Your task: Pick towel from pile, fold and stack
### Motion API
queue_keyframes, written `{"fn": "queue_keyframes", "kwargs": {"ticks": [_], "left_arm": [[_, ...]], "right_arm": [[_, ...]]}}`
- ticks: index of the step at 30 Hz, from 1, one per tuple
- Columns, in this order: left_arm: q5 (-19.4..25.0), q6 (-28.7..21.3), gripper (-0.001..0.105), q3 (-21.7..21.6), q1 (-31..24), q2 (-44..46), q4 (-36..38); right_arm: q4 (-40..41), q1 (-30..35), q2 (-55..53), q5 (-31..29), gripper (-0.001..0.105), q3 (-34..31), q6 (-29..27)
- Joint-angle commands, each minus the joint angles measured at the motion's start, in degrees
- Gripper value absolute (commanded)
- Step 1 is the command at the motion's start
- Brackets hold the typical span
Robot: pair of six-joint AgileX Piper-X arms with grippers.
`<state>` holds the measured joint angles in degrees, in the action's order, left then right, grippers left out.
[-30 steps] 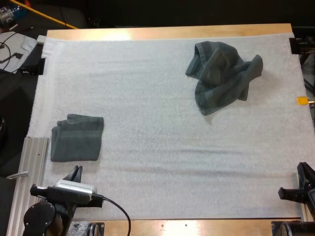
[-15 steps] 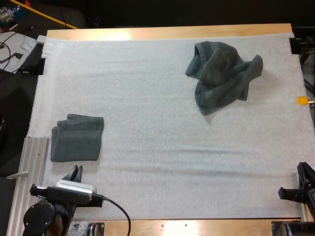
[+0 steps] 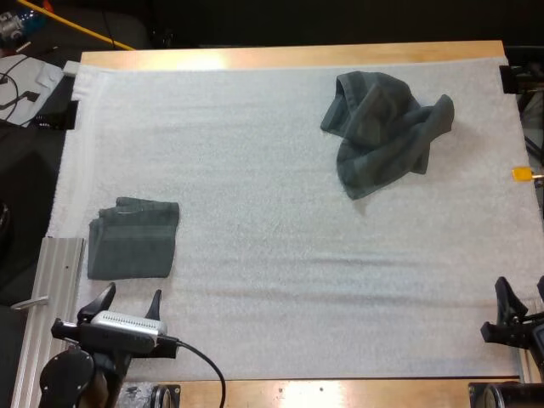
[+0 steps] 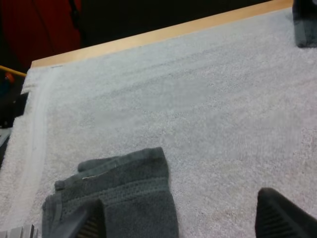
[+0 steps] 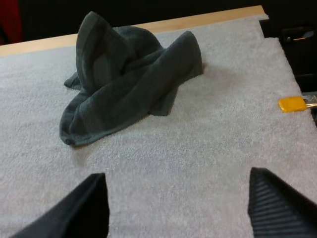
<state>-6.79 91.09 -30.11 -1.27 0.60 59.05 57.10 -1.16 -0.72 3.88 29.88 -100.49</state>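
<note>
White textured mat spread over pale wooden table; ribbed silver metal rail just beside mat's near left edge.

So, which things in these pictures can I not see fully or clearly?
Folded towel: the high view cannot show how many layers it holds; in the left wrist view the picture's edge cuts its near part, and one of the open left jaws covers some.
Crumpled towel: its own folds hide its corners and underside in the high and right wrist views; the left wrist view's edge cuts off most of it.
</note>
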Motion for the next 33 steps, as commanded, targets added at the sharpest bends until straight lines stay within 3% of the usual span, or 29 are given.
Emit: {"fn": "queue_keyframes", "kwargs": {"ticks": [1, 33], "left_arm": [[-0.18, 0.40, 0.060, -0.26, 0.17, 7.09, -0.60], [-0.41, 0.52, 0.060, -0.20, 0.14, 7.92, -0.74]], "right_arm": [[-0.47, 0.13, -2.11, 0.29, 0.054, -0.01, -0.09], [-0.12, 0.16, -2.27, -0.07, 0.051, -0.24, -0.11]]}}
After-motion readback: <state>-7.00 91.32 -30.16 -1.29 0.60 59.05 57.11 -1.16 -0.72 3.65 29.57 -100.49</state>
